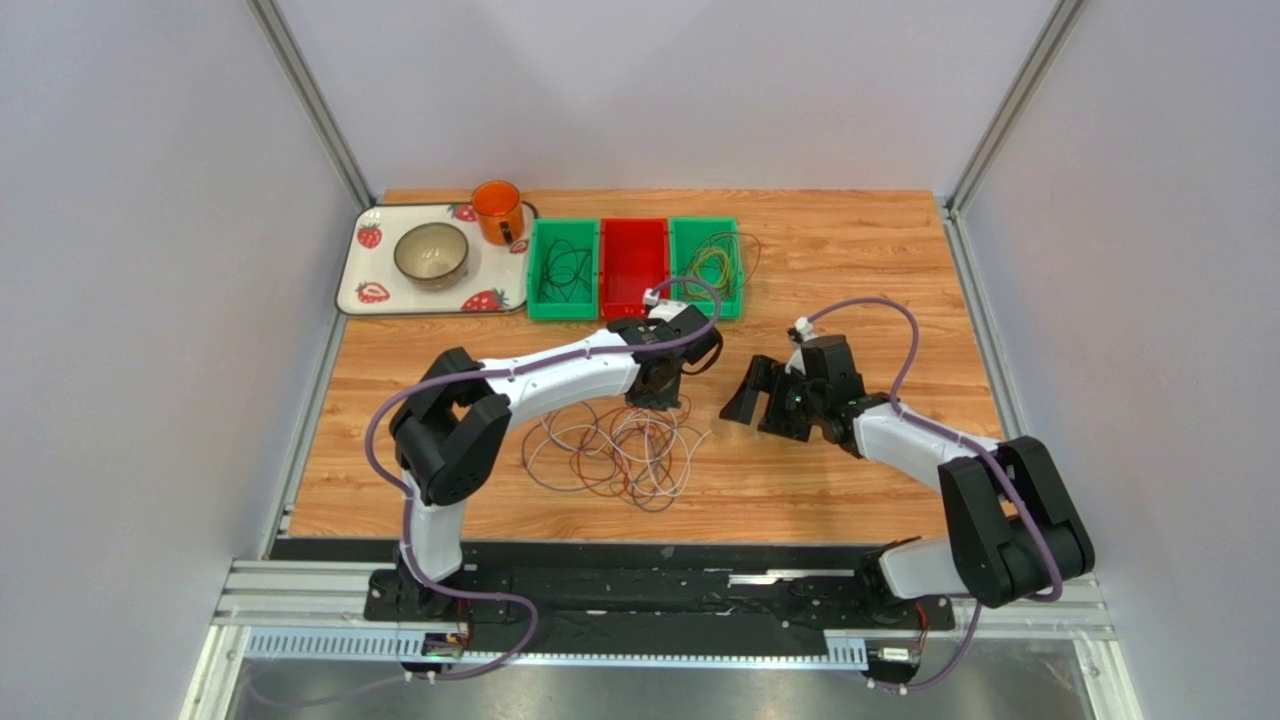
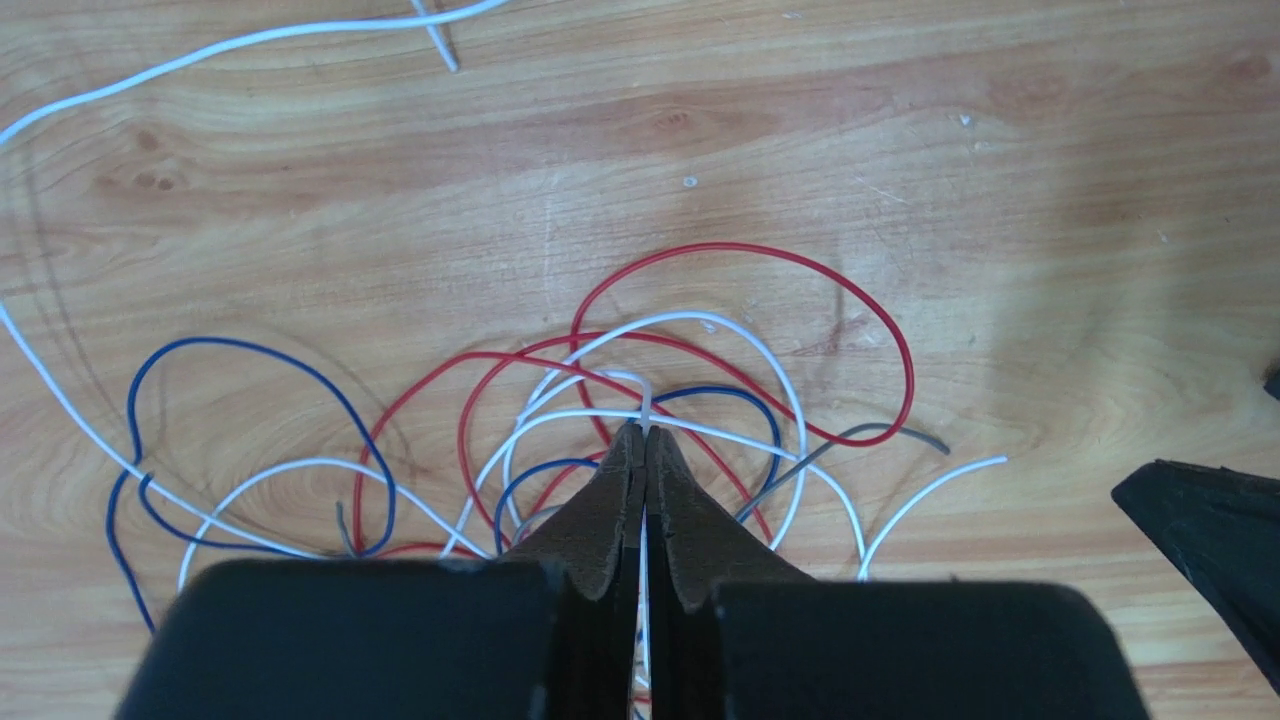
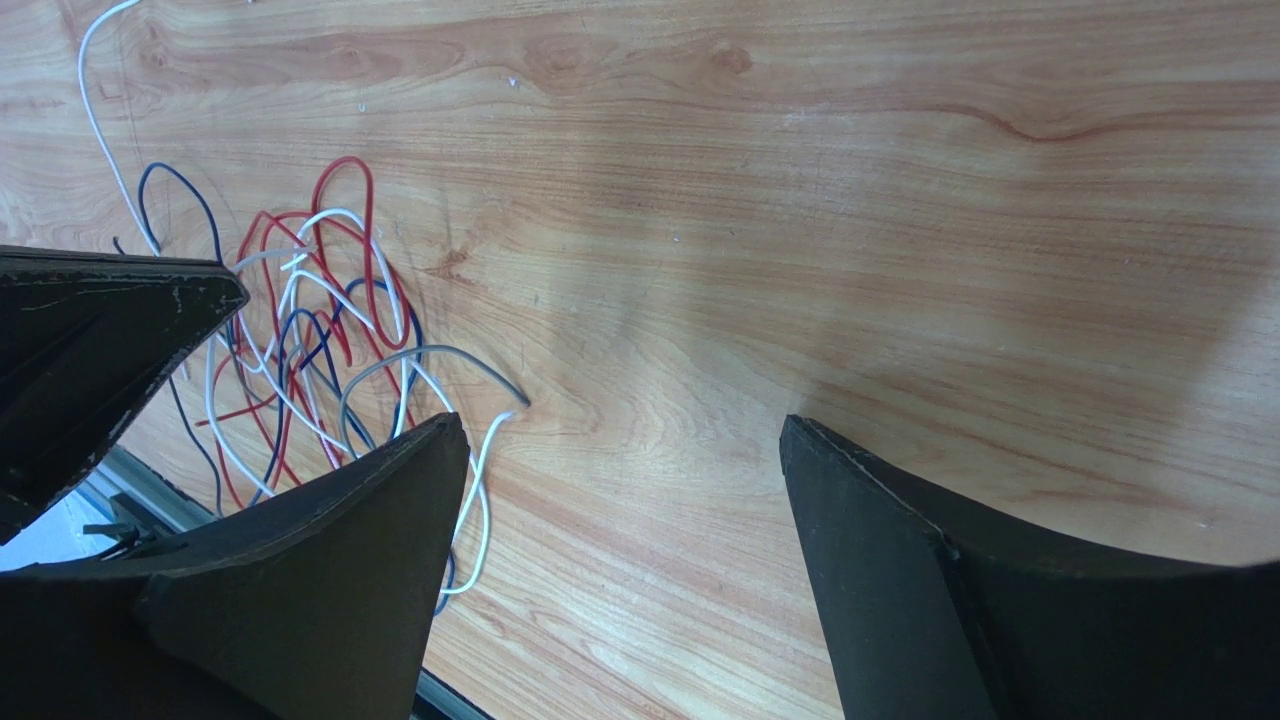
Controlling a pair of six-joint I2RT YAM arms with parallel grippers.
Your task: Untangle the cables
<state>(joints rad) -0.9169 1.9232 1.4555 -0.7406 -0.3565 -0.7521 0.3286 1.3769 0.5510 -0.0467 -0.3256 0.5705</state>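
Workpiece: thin flexible cables [image 1: 616,443] in white, red, blue and grey, lying in one loose tangle on the wooden surface [image 1: 842,270], near the front edge and just below the left arm's wrist.

Left claw [image 2: 643,438]: closed tip to tip over the far side of the heap. A white cable [image 2: 642,405] crosses right at the tips, and a pale line shows in the slit between the fingers, so it looks pinched, though only lightly.

Right claw [image 3: 619,428]: spread wide and holding nothing, hovering over bare wood just to the right of the tangle.

Handling, as a judgement: light, limp and smooth-skinned. A strand should slide through the loops if drawn slowly, but a jerk would likely drag the whole heap along. Best hold is a free end or an outlying loop. The grey cable [image 2: 887,428] and a white end beside it trail clear on the right, within the open claw's reach.

Count:
- Cables – cannot be totalled, too many overlaps. One grey, and at least two loops each of red, blue and white.
- Bins at the back – three: a green plastic bin [image 1: 532,270] holding dark wires, a red plastic bin [image 1: 633,225] whose contents are unclear, and a second green bin [image 1: 705,225] with yellowish wires.
- One strawberry-print tray [image 1: 361,285] with one metal bowl [image 1: 431,252] and one orange mug [image 1: 498,210].
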